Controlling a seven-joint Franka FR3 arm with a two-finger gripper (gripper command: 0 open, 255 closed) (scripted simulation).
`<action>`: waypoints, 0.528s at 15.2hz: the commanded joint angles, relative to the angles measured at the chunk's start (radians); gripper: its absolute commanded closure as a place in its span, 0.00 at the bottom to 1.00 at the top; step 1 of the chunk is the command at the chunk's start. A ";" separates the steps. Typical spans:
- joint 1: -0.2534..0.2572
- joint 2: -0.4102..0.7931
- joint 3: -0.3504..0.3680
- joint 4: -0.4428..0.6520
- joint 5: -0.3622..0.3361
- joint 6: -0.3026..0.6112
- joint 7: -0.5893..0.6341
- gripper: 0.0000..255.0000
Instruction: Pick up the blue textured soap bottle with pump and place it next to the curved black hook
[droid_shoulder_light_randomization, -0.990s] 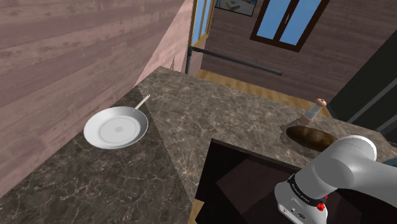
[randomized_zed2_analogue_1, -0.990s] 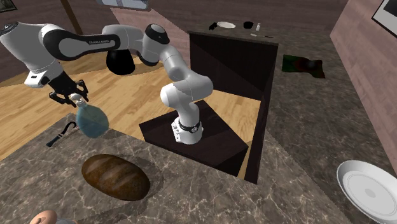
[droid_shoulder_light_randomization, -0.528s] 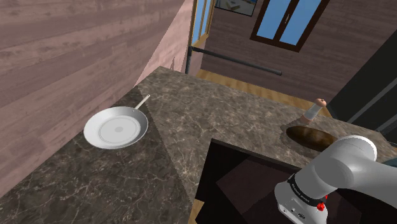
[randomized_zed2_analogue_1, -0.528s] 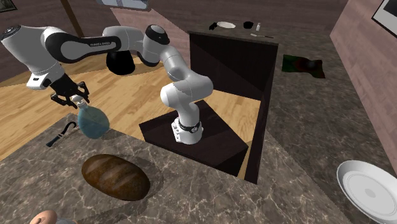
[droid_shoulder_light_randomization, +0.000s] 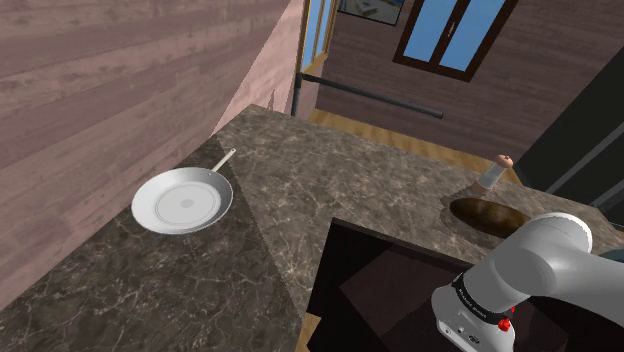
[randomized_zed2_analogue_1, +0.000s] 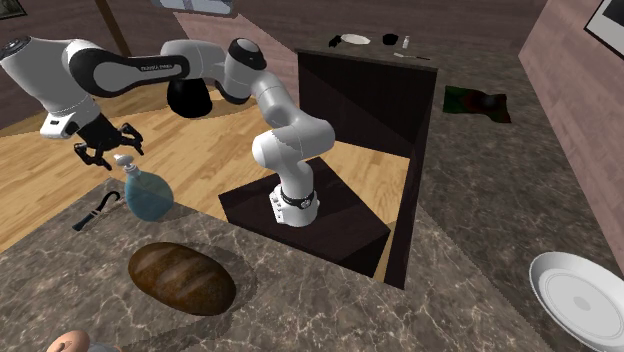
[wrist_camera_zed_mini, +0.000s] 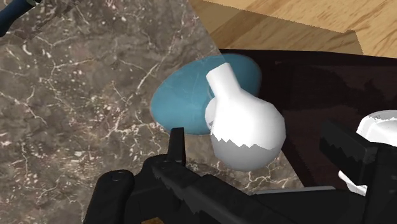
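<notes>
The tabletop (droid_shoulder_light_randomization: 330, 190) is dark brown veined stone, smooth. The soap bottle (randomized_zed2_analogue_1: 148, 195) has a smooth blue body and a matt white pump. The pan (droid_shoulder_light_randomization: 183, 201) looks like pale smooth metal. The floor (randomized_zed2_analogue_1: 200, 150) is light wood; the hand (randomized_zed2_analogue_1: 105, 155) matt black.

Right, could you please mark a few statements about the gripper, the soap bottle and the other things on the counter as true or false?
1. The gripper is shut on the soap bottle. False: its fingers stand apart at the pump and do not clasp it.
2. The soap bottle stands upright on the counter, beside the black hook. True.
3. The frying pan lies on the counter near the plank wall. True.
4. The bread loaf lies in the frying pan. False: it lies on the counter itself, near the soap bottle.
</notes>
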 joint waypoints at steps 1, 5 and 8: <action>0.023 0.027 0.022 0.045 0.023 -0.025 -0.006 0.00; 0.048 0.059 0.045 0.099 0.047 -0.054 -0.016 0.00; 0.048 0.059 0.045 0.100 0.047 -0.054 -0.016 0.00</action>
